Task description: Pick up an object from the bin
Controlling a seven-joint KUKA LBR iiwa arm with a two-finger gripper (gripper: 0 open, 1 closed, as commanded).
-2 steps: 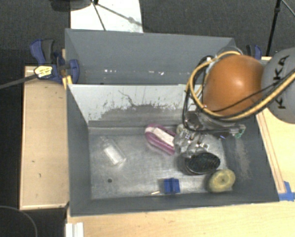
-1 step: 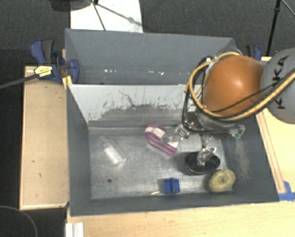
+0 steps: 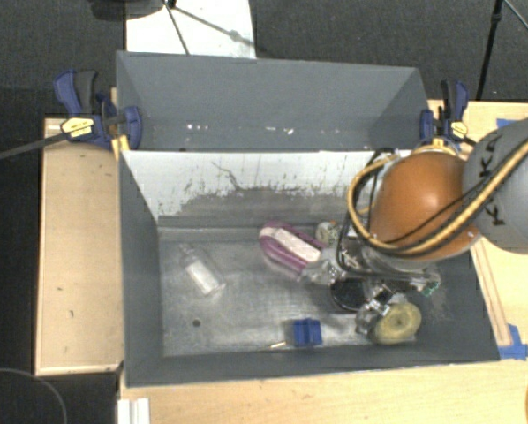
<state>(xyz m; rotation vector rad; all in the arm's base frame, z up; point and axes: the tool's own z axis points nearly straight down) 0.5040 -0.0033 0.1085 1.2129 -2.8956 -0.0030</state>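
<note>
A: Pincer (image 3: 370, 307) status?

B: Low in the grey metal bin (image 3: 246, 193). I can't tell if it's spread or pressed together; the orange wrist cover (image 3: 418, 203) hides it. I read its target as the black glossy round thing (image 3: 343, 295), touching its left side. A pale yellow disc (image 3: 396, 323) is just right.

A: Further out?

B: A purple-and-white oblong piece (image 3: 289, 247) lies up-left, its long axis slanting toward the pincer. A small blue block (image 3: 305, 332) is left, apart.

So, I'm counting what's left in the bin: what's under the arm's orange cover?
Below the orange cover a black round thing and a pale yellow disc peek out, near a pink striped packet. The bin floor directly beneath it is covered.
</note>
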